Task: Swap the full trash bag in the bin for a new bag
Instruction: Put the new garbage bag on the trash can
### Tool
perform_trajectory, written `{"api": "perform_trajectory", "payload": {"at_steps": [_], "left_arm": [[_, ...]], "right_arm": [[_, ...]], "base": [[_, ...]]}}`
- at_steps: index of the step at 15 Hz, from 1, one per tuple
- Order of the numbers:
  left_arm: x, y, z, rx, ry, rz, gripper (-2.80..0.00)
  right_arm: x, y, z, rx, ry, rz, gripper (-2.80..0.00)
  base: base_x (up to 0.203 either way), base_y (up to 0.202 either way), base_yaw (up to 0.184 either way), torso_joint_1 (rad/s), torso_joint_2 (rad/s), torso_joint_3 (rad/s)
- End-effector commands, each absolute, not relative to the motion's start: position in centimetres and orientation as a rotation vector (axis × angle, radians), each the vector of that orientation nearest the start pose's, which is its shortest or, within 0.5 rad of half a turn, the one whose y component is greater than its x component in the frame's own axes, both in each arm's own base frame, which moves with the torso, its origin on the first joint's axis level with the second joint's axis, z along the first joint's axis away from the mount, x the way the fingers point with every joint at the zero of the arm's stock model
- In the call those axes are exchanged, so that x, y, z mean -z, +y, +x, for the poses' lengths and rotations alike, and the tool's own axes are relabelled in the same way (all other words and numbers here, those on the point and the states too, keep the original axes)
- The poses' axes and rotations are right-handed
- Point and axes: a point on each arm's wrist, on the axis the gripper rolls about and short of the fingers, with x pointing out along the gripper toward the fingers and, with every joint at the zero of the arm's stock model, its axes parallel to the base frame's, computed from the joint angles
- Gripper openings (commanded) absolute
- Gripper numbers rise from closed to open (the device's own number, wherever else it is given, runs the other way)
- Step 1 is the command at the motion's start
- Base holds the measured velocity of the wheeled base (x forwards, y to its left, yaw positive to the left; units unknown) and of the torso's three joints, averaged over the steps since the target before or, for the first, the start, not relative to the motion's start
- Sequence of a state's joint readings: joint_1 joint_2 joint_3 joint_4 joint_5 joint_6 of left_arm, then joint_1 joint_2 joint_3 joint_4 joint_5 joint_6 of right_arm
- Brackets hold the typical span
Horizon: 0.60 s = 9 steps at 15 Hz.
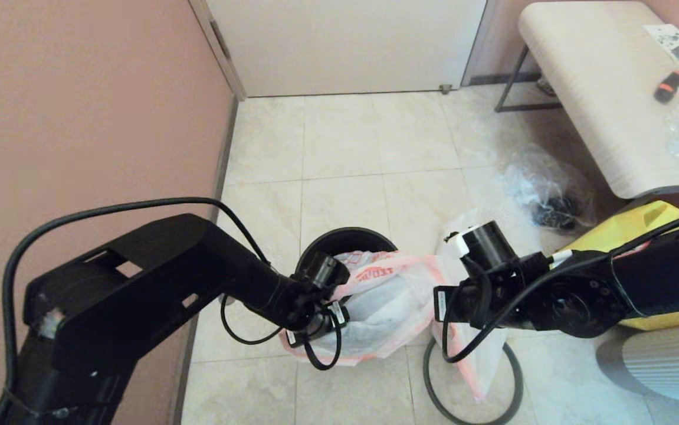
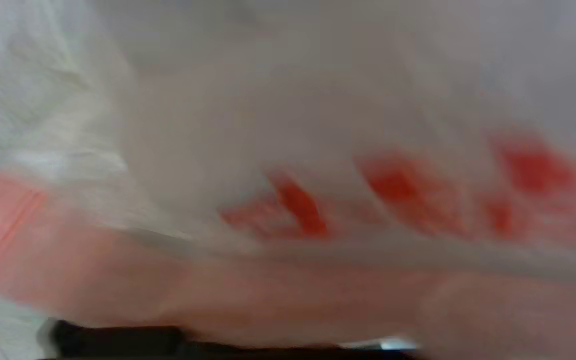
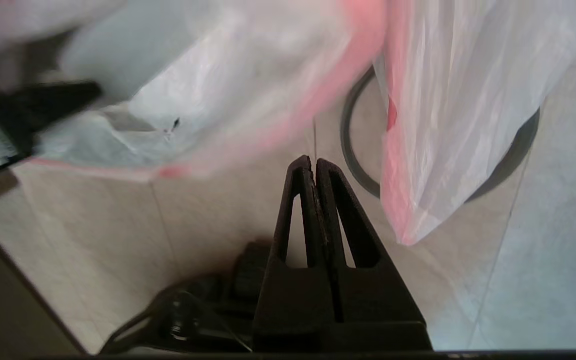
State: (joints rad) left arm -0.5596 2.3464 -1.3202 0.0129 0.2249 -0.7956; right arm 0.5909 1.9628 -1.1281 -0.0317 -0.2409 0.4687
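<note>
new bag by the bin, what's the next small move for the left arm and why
Probably ease the left claw, buried in the bag's folds, toward the bin to push the bag's mouth over it. The bag hangs over most of the bin's opening, with only a dark strip showing inside the rim. The hoop lies apart on the floor, near the shut right claw.
</note>
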Motion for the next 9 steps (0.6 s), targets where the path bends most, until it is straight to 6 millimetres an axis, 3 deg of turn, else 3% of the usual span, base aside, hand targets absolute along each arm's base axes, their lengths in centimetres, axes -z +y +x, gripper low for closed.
{"api": "perform_trajectory", "payload": {"at_steps": [1, 9], "left_arm": [[-0.2, -21.7, 35.9, -0.111, 1.022, -0.318, -2.8], [-1.2, -20.6, 36.6, -0.152, 0.973, -0.343, -2.8]], "right_arm": [[-14.0, 19.0, 29.6, -0.151, 0.76, 0.137, -2.8], [-13.9, 19.8, 28.6, -0.18, 0.779, 0.119, -2.8]], "base": [[0.0, 0.0, 0.0, 0.0, 0.0, 0.0], [0.0, 0.0, 0.0, 0.0, 0.0, 0.0]]}}
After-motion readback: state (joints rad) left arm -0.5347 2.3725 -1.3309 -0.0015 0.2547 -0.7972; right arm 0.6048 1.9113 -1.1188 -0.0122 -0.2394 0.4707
